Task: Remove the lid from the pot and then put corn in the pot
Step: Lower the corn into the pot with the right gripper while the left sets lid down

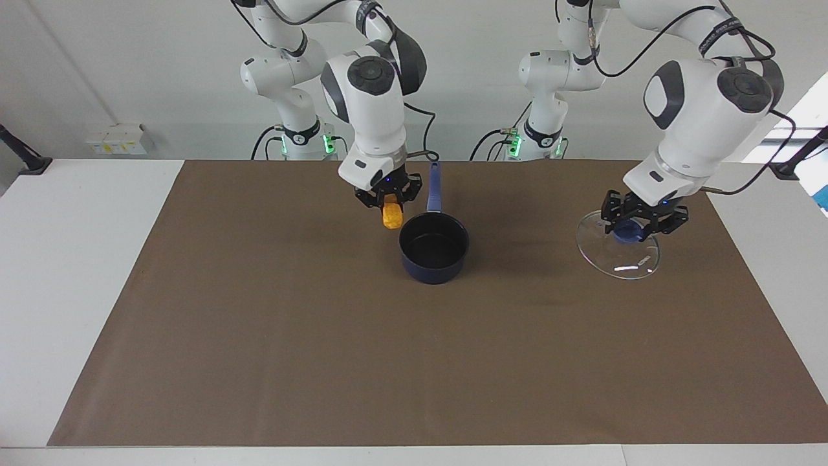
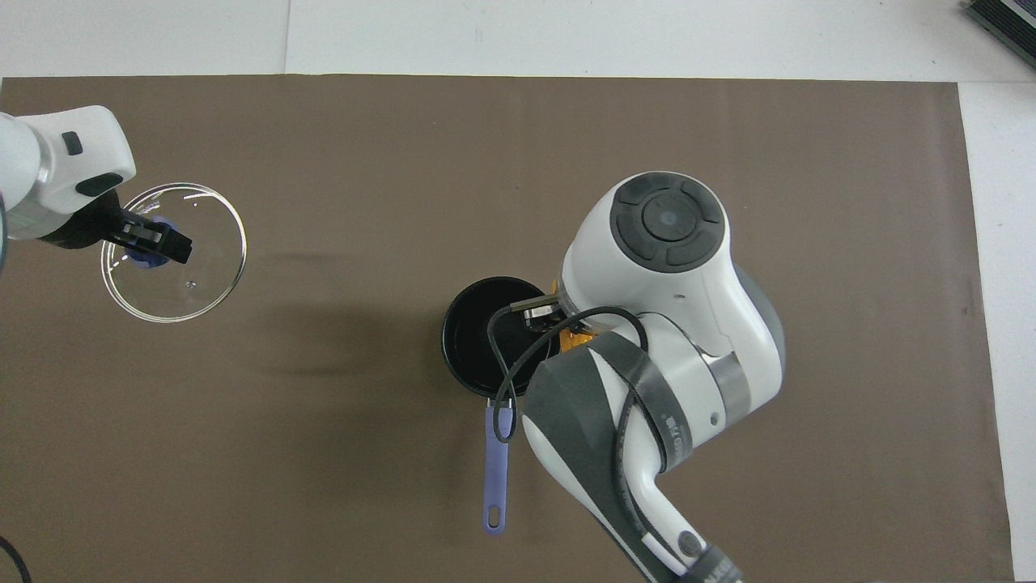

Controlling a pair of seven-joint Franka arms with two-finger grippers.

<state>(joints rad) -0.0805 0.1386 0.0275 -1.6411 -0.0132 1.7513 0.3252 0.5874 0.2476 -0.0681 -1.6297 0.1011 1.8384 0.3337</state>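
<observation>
The navy pot (image 1: 434, 249) (image 2: 486, 344) stands uncovered in the middle of the brown mat, its blue handle (image 1: 434, 188) (image 2: 495, 470) pointing toward the robots. My right gripper (image 1: 390, 206) is shut on the orange corn (image 1: 391, 216), which is held level just above the pot's rim at the edge toward the right arm's end. In the overhead view the right arm hides nearly all of the corn (image 2: 576, 340). My left gripper (image 1: 632, 228) (image 2: 148, 243) is shut on the blue knob of the glass lid (image 1: 619, 252) (image 2: 182, 271), held tilted well above the mat toward the left arm's end.
The brown mat (image 1: 414, 362) covers most of the white table (image 1: 77, 259). Small white boxes (image 1: 119, 139) sit by the wall past the right arm's end. A dark object (image 2: 1004, 20) shows at the table's corner farthest from the robots.
</observation>
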